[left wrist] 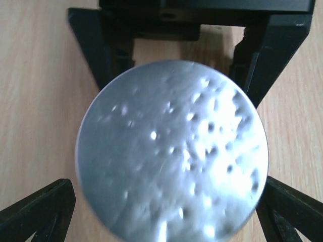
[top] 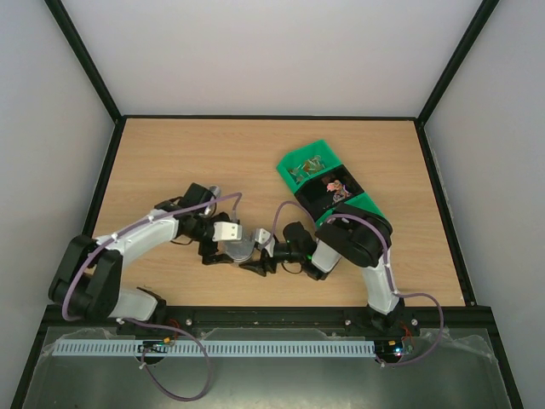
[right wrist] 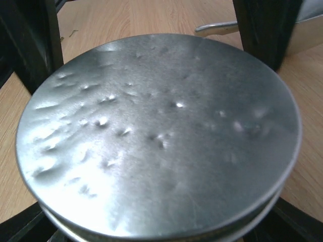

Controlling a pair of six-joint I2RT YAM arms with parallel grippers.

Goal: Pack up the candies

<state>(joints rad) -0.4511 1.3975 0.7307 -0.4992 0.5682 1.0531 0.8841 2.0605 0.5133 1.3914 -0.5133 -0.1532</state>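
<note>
A round silver tin with a dented silver lid (top: 241, 249) sits between both grippers at the table's near middle. The lid fills the left wrist view (left wrist: 171, 156) and the right wrist view (right wrist: 156, 131). My left gripper (top: 223, 251) has its fingers (left wrist: 43, 212) against the lid's edges. My right gripper (top: 261, 261) closes on the tin from the opposite side, with its fingers (right wrist: 298, 219) under the lid's rim. My right gripper's fingertips are hidden by the lid. The candies (top: 338, 187) lie in the green bin (top: 366, 204) at the right.
A second green bin compartment (top: 306, 164) holds greenish pieces. A shiny metal piece (right wrist: 217, 27) lies on the table just beyond the tin. Black frame rails run along the table's edges.
</note>
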